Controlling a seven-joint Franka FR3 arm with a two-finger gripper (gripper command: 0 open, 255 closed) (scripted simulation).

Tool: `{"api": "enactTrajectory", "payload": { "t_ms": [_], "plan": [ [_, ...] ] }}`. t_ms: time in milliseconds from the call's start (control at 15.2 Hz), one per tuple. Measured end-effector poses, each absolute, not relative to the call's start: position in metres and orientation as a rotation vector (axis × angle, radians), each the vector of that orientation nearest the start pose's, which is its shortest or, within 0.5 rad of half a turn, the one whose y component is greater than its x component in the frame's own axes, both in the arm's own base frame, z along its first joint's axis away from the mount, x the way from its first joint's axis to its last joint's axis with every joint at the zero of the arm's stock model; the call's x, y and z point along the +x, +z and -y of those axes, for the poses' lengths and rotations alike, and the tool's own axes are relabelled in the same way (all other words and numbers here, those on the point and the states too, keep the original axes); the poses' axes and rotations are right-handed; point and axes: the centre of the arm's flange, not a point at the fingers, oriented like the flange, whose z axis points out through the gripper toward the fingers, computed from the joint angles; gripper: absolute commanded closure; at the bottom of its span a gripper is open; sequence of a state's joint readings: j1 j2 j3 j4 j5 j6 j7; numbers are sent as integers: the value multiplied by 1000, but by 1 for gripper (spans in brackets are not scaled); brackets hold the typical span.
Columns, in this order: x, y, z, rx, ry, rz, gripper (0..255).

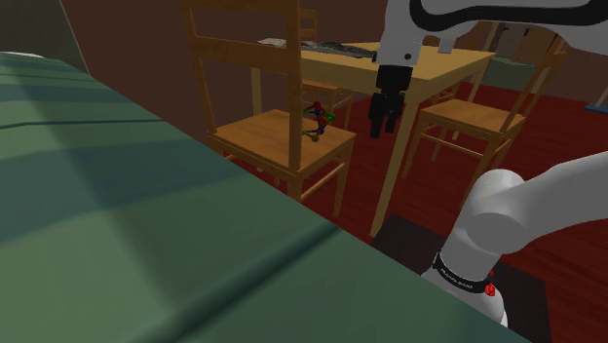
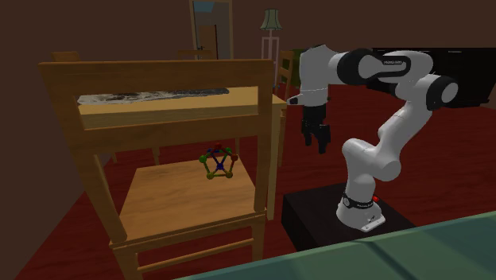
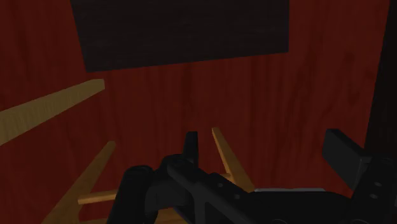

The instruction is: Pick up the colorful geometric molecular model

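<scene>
My black two-finger gripper (image 1: 382,129) hangs with jaws apart, empty, near the small colourful ball-and-rod molecular model (image 1: 319,119) on the wooden chair seat (image 1: 263,136); it looks light, rigid and snaggy, so I'd pinch gently across its outer balls.

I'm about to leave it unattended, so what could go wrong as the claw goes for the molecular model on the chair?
The claw hangs open beside the chair seat, over the floor; crossing sideways, it might clip the nearby table edge. The molecular model is a small open frame of rods and balls: a nudge could roll it off the seat.
</scene>
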State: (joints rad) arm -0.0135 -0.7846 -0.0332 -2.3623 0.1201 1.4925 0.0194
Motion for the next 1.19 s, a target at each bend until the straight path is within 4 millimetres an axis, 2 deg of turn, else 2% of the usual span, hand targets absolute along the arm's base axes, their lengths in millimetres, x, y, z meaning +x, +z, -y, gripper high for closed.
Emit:
{"api": "enactTrajectory", "payload": {
  "t_ms": [132,264,726,1188],
  "plan": [
    [303,580,5,-2996,122,-81,0],
    [321,582,14,-3004,107,-99,0],
    [396,574,43,-3034,45,-171,0],
    [470,572,88,-3062,-20,-247,0]
  ]
}}
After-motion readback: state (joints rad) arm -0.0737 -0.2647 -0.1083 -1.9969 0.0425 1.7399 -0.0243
